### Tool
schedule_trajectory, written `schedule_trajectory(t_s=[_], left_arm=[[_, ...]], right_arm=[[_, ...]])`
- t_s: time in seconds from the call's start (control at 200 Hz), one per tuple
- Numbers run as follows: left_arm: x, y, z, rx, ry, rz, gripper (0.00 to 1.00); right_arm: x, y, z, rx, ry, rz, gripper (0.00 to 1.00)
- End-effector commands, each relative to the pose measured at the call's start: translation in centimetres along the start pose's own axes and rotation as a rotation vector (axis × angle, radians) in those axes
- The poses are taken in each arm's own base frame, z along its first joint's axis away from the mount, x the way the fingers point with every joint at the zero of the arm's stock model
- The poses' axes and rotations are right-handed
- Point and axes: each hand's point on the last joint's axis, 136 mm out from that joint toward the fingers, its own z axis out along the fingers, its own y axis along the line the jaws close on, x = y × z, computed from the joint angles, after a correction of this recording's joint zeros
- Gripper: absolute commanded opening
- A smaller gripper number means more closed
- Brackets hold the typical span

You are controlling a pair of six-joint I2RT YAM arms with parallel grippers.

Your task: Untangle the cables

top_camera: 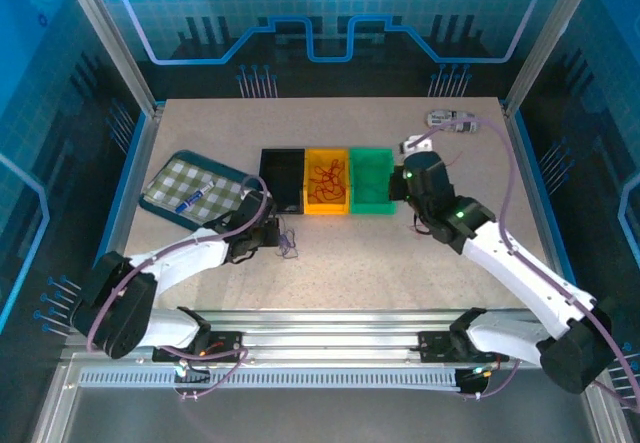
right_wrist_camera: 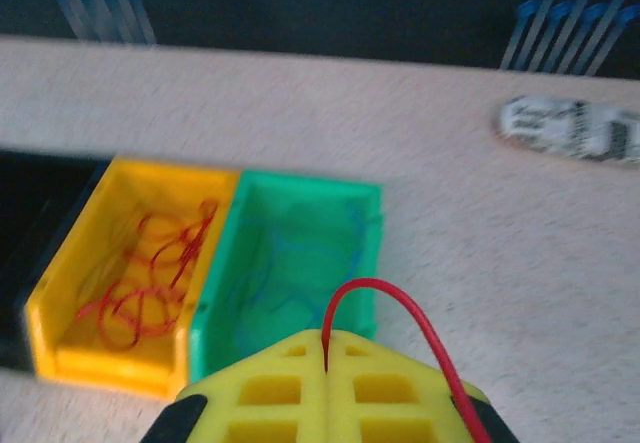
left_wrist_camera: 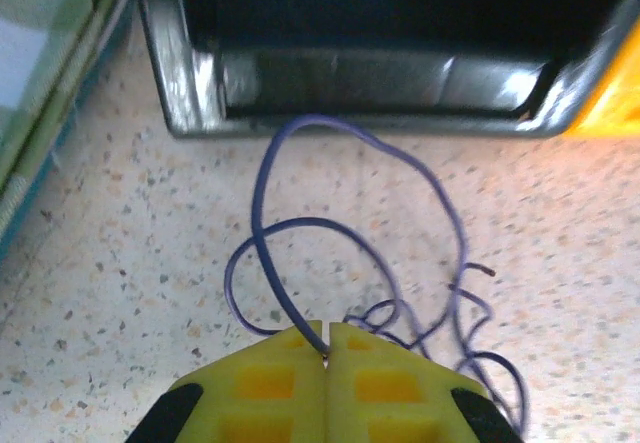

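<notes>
My left gripper (left_wrist_camera: pixel 327 341) pinched shut on a dark wire (left_wrist_camera: pixel 310 221), loops reaching 12 o'clock at the black bin (left_wrist_camera: pixel 380 71), my right gripper (right_wrist_camera: pixel 327 348) clamped on a red wire (right_wrist_camera: pixel 376 282) arching to 4 o'clock, red strands (right_wrist_camera: pixel 140 283) in yellow bin (right_wrist_camera: pixel 110 371) at 10 o'clock.

From here the bench (left_wrist_camera: pixel 560 223) looks matt, speckled and stone-like, with a slight grain. The black bin (left_wrist_camera: pixel 380 78) is glossy plastic and catches highlights. The yellow bin (right_wrist_camera: pixel 110 368) and green bin (right_wrist_camera: pixel 310 185) look like duller, smooth plastic. My left hand (left_wrist_camera: pixel 327 348) and right hand (right_wrist_camera: pixel 327 348) are matt yellow plastic. The blue cable (left_wrist_camera: pixel 312 119) and red cable (right_wrist_camera: pixel 372 283) have smooth, faintly shiny sheaths.
</notes>
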Motion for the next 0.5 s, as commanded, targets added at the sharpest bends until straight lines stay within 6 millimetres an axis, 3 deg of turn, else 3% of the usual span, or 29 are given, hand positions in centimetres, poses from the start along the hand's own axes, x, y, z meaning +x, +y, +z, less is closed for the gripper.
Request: schedule_trajectory(t_s=[0.0, 0.115, 0.26, 0.345, 0.495], left_arm=[[-0.7, -0.1, 0.1, -0.015, 0.015, -0.015, 0.0], [-0.8, -0.7, 0.2, 0.012, 0.022, -0.004, 0.0], [-1.0, -1.4, 0.2, 0.048, 0.016, 0.009, 0.0], [-1.1, -1.3, 0.1, 0.044, 0.014, 0.006, 0.0], [-1.3, -1.4, 0.3, 0.038, 0.022, 0.007, 0.0]], right_arm=[[-4.6, -1.6, -1.7, 0.043, -0.122, 0.048, 0.0], [-8.2, 0.2, -2.6, -0.053, -0.19, 0.025, 0.0], [-11.8, 4.4, -2.6, -0.255, -0.211, 0.015, 0.0], [-12.5, 6.5, -1.4, -0.331, -0.178, 0.025, 0.0], [-11.8, 9.4, 2.4, -0.416, -0.116, 0.054, 0.0]])
